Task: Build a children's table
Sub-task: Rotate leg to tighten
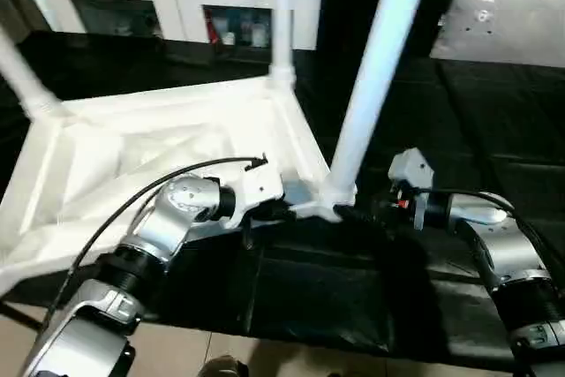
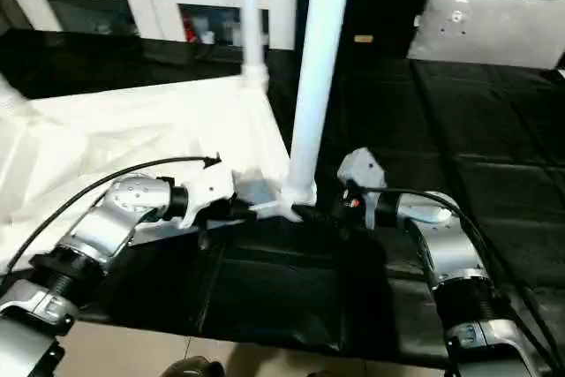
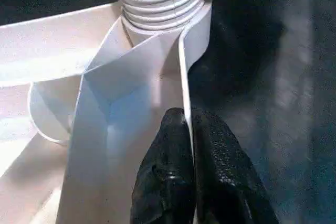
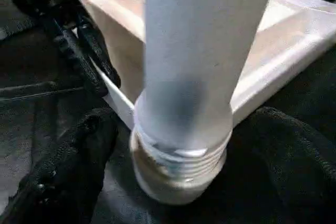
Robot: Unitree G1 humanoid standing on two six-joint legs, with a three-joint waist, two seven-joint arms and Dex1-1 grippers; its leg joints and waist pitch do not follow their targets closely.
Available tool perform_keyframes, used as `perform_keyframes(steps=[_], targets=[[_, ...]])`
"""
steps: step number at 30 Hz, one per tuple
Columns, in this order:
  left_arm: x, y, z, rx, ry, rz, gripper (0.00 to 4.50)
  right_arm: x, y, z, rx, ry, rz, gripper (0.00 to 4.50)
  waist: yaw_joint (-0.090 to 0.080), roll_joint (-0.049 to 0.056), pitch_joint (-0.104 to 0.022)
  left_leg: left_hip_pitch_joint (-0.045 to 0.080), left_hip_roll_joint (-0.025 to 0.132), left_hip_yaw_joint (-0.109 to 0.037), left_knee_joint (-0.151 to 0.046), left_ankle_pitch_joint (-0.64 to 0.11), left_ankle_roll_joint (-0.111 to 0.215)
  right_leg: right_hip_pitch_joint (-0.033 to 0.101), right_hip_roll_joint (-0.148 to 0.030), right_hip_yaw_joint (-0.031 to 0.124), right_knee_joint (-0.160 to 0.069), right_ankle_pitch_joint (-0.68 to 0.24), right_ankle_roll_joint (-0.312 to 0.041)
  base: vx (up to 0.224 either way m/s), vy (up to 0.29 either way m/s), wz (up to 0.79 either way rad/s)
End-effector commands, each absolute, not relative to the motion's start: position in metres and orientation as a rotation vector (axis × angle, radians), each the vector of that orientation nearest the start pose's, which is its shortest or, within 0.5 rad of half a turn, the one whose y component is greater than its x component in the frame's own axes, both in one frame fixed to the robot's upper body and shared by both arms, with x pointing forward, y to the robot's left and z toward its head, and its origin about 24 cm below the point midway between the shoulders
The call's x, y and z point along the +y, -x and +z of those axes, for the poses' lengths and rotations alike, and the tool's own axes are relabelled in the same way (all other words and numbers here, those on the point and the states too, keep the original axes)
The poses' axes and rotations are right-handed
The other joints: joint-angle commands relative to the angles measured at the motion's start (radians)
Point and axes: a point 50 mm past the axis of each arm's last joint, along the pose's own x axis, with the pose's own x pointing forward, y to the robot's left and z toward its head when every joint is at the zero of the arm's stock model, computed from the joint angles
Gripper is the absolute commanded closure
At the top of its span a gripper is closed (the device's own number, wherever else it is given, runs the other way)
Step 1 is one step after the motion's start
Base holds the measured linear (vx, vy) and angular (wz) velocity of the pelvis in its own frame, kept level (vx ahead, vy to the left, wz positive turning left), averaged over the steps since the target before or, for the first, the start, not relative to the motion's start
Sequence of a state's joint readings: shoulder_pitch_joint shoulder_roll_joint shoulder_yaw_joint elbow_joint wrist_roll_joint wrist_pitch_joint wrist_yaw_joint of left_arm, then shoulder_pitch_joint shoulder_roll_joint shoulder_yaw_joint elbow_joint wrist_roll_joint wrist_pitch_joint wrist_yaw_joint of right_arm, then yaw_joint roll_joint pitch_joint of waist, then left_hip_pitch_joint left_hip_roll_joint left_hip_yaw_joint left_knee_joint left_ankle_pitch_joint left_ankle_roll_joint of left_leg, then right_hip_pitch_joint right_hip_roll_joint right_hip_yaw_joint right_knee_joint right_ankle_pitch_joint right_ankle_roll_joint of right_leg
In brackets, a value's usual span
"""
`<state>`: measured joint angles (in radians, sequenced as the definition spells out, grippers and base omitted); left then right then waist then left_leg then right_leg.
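Lying upside down on the black cloth-covered desk (image 1: 353,306), the white plastic table (image 1: 132,165) points smooth tubular legs (image 1: 380,68) upward. Left gripper (image 3: 188,156) pinches its thin rim near the threaded corner socket. Right gripper (image 4: 173,145) brackets that leg's ribbed base, grip uncertain.

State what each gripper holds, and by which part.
The left gripper pinches the table top's side rim near the corner socket. The right gripper's fingers flank the leg's threaded base.
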<state>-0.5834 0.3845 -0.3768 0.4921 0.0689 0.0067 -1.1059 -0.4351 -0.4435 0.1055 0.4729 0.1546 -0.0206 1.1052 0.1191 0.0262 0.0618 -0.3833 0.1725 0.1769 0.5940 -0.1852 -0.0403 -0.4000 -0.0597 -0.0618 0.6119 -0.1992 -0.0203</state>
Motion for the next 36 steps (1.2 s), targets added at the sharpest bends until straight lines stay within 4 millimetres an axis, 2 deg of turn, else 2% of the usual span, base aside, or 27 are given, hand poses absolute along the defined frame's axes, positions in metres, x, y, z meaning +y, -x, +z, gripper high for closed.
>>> perform_keyframes(steps=[1,2,6,10,14,16,18,26,32,36], targets=[[0.117,-0.302,0.05,0.382,-0.653,-1.457,4.5,-0.179,-0.306,0.07,0.192,0.296,1.159,0.08,0.002,-0.003,-0.072,0.018,0.07,-0.021,-0.063,-0.133,0.089,0.052,-0.095,0.05,-0.058,-0.048,-0.268,0.0,0.0,0.0],[0.119,-0.3,0.051,0.384,-0.661,-1.481,4.5,-0.179,-0.305,0.07,0.2,0.289,1.182,0.08,0.002,-0.005,-0.072,0.019,0.07,-0.02,-0.063,-0.133,0.089,0.053,-0.095,0.05,-0.057,-0.041,-0.27,0.0,0.0,0.0],[0.122,-0.297,0.051,0.392,-0.681,-1.526,4.5,-0.178,-0.302,0.069,0.219,0.272,1.23,0.08,0.007,-0.003,-0.072,0.018,0.07,-0.02,-0.061,-0.136,0.092,0.052,-0.096,0.05,-0.058,-0.055,-0.27,0.0,0.0,0.0],[0.121,-0.296,0.051,0.389,-0.691,-1.547,4.5,-0.175,-0.3,0.066,0.233,0.267,1.273,0.48,0.014,-0.006,-0.073,0.02,0.07,-0.02,-0.061,-0.139,0.083,0.051,-0.098,0.05,-0.058,-0.08,-0.264,0.0,0.0,0.0],[0.119,-0.295,0.051,0.383,-0.687,-1.56,4.5,-0.171,-0.3,0.065,0.238,0.275,1.288,0.6,0.021,-0.006,-0.074,0.02,0.07,-0.019,-0.06,-0.129,0.08,0.049,-0.097,0.05,-0.056,-0.075,-0.26,0.0,0.0,0.0],[0.118,-0.295,0.051,0.381,-0.686,-1.564,4.5,-0.17,-0.301,0.064,0.24,0.275,1.29,0.93,0.021,-0.007,-0.075,0.019,0.069,-0.02,-0.059,-0.123,0.081,0.05,-0.096,0.05,-0.054,-0.064,-0.26,0.0,0.0,0.0],[0.117,-0.294,0.051,0.379,-0.685,-1.57,4.5,-0.169,-0.302,0.065,0.241,0.271,1.294,0.98,0.022,-0.007,-0.077,0.019,0.069,-0.019,-0.058,-0.115,0.082,0.05,-0.096,0.049,-0.053,-0.053,-0.263,0.0,0.0,0.0],[0.118,-0.294,0.051,0.378,-0.688,-1.575,4.5,-0.165,-0.303,0.065,0.25,0.257,1.325,1.67,0.023,-0.008,-0.079,0.017,0.068,-0.019,-0.055,-0.105,0.087,0.052,-0.096,0.049,-0.05,-0.045,-0.261,0.0,0.0,0.0],[0.119,-0.296,0.048,0.383,-0.673,-1.532,4.5,-0.164,-0.297,0.061,0.26,0.229,1.342,1.81,0.024,-0.008,-0.08,0.018,0.068,-0.019,-0.054,-0.102,0.089,0.052,-0.095,0.048,-0.05,-0.046,-0.261,0.0,0.0,0.0],[0.113,-0.3,0.048,0.368,-0.582,-1.462,4.5,-0.157,-0.293,0.053,0.271,0.152,1.284,1.82,0.029,-0.009,-0.08,0.019,0.068,-0.019,-0.053,-0.101,0.09,0.051,-0.096,0.049,-0.051,-0.054,-0.259,0.0,0.0,0.0]])
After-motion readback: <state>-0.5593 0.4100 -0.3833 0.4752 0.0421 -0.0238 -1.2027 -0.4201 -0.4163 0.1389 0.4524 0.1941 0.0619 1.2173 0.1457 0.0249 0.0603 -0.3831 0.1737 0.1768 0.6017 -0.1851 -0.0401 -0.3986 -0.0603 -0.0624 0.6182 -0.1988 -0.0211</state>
